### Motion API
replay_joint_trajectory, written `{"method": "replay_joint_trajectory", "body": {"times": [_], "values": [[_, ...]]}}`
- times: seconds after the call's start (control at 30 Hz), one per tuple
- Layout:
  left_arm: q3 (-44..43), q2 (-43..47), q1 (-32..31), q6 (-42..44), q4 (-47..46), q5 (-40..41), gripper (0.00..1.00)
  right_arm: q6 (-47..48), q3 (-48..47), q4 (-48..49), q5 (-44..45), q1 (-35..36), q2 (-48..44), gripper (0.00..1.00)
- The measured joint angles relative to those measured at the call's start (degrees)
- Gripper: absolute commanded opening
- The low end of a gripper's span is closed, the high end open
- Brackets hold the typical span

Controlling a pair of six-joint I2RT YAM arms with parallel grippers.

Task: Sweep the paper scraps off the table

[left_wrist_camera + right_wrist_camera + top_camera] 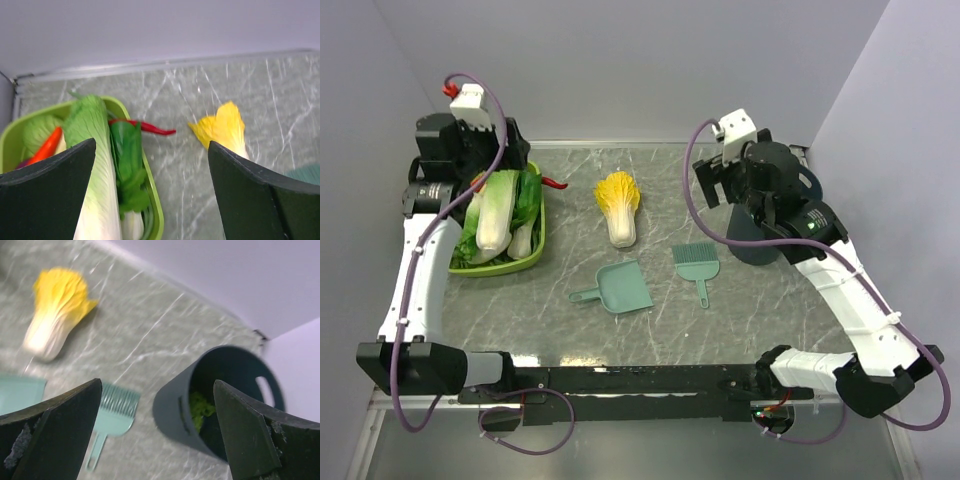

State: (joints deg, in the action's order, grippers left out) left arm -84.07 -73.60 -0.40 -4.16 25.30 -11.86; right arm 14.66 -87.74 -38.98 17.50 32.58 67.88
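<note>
All the paper scraps (201, 410) we can see lie inside the dark bin (175, 425) near the right edge of the table (750, 320) — sweeping looks done to us; left gripper (151, 150) and right gripper (157, 390) hang empty, fingers apart; dustpan (620, 288) and brush (696, 262) lie mid-table with open room around — walls hem three sides.
</note>
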Motion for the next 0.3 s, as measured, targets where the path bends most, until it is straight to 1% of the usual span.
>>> {"method": "replay_joint_trajectory", "body": {"times": [0.13,0.3], "values": [[-4.1,-1.6,1.1,-0.2,-1.0,0.5,0.97,0.6,-0.1,4.0,4.3,-0.1,0.2,1.00],[-7.0,-2.3,1.5,0.0,-1.7,1.2,0.97,1.2,-0.6,5.6,6.3,-0.9,1.1,1.00]]}}
